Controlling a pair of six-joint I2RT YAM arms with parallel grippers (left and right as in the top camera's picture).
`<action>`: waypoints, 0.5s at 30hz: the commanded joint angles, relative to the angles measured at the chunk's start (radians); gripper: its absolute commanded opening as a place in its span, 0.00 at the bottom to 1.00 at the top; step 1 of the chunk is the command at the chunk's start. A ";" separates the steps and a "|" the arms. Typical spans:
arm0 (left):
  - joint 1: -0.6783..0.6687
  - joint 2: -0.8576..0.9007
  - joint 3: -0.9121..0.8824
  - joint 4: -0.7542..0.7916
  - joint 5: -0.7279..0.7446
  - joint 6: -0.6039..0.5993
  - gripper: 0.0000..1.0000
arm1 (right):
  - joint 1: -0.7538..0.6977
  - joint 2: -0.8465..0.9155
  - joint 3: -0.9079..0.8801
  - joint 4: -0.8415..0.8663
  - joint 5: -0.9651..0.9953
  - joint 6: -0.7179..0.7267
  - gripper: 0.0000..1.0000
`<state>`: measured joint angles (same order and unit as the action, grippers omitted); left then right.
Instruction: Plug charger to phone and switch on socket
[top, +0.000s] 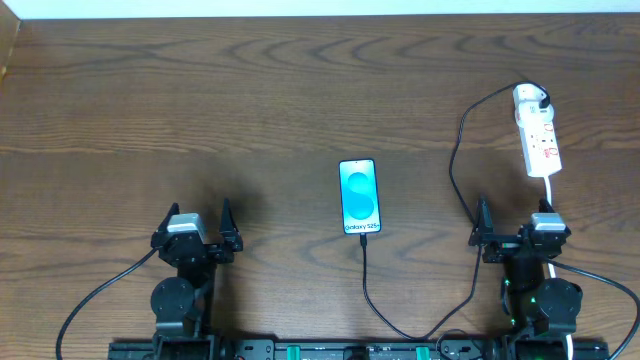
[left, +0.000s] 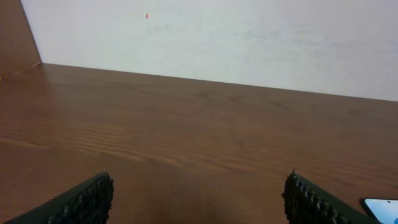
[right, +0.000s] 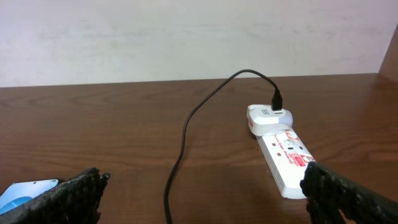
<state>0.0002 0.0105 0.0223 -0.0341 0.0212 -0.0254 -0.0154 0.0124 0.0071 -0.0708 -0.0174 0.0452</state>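
Note:
The phone (top: 359, 196) lies flat mid-table, screen up, with its text end toward me. The charger's black cable (top: 455, 160) meets that near end, loops along the table's front edge and runs up to the white adapter (top: 530, 97), which sits in the far end of the socket strip (top: 541, 142). My left gripper (top: 197, 218) is open and empty, left of the phone. My right gripper (top: 513, 222) is open and empty, just short of the strip's near end. In the right wrist view the strip (right: 286, 155), the adapter (right: 270, 118) and the cable (right: 185, 130) lie ahead of the open jaws (right: 202, 196).
The strip's white cord (top: 553, 190) runs toward the right arm. A phone corner shows in the left wrist view (left: 380, 206), right of the open jaws (left: 199, 199), and in the right wrist view (right: 25, 190). A white wall edges the far side of the wooden table (top: 200, 100).

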 joint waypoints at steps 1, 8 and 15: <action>0.006 -0.006 -0.018 -0.039 -0.013 0.007 0.88 | 0.011 -0.008 -0.002 -0.006 0.015 0.010 0.99; 0.006 -0.006 -0.018 -0.039 -0.013 0.006 0.87 | 0.011 -0.008 -0.002 -0.005 0.015 0.010 0.99; 0.006 -0.006 -0.018 -0.039 -0.013 0.007 0.87 | 0.011 -0.008 -0.002 -0.005 0.015 0.010 0.99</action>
<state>0.0002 0.0105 0.0223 -0.0341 0.0212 -0.0254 -0.0154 0.0124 0.0071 -0.0708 -0.0177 0.0452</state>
